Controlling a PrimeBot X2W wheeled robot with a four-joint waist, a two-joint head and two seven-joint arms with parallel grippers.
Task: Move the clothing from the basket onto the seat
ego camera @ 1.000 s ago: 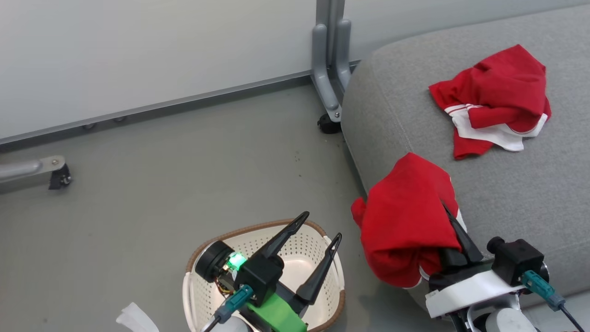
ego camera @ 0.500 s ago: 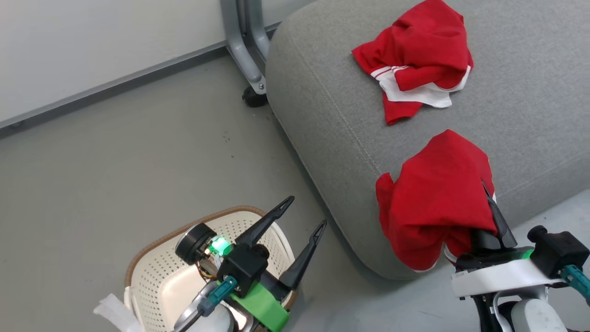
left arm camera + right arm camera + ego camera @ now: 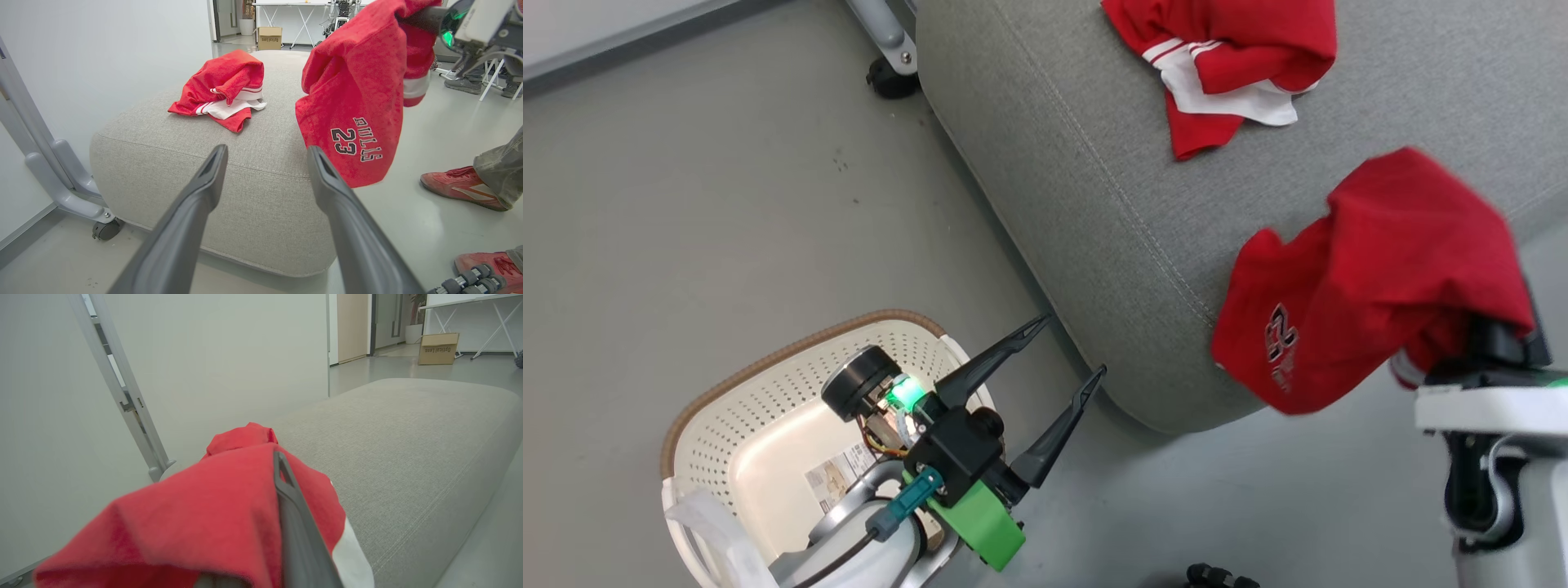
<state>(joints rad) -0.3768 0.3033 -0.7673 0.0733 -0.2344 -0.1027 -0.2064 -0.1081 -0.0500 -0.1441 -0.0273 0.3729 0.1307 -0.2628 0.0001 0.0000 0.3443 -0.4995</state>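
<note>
Red cloth takes up much of the scene. One red garment (image 3: 1372, 278) hangs bunched from the right pincer (image 3: 274, 465), which is clamped shut on it. One dark finger (image 3: 288, 514) shows along the top of the fabric and the other is hidden under it. This garment has a white band near the grip and lettering with the number 23 on its hanging side. From the head camera it hangs over the front edge of the grey seat (image 3: 1094, 204), by the rounded corner, with part of it over the floor (image 3: 727, 204). Whether it touches the cushion I cannot tell.

A second red garment (image 3: 1225, 57), with white stripes and a white panel, lies crumpled on top of the seat, further back and well apart from the held one.

At the lower left, the cream basket (image 3: 760, 400) with its brown rim stands on the floor, near the seat's corner. A paper label (image 3: 837, 472) lies in its base. The left pincer (image 3: 1073, 346) hovers over the basket's near side, fingers spread wide and gripping nothing, their tips pointing at the seat's corner.

Beside the seat, a grey metal frame leg ends in a black caster (image 3: 892, 82). In the left wrist view, a person's red shoe (image 3: 457, 188) and trouser leg (image 3: 502, 171) stand on the floor to the right, and a cardboard box (image 3: 269, 37) sits far behind the seat.
</note>
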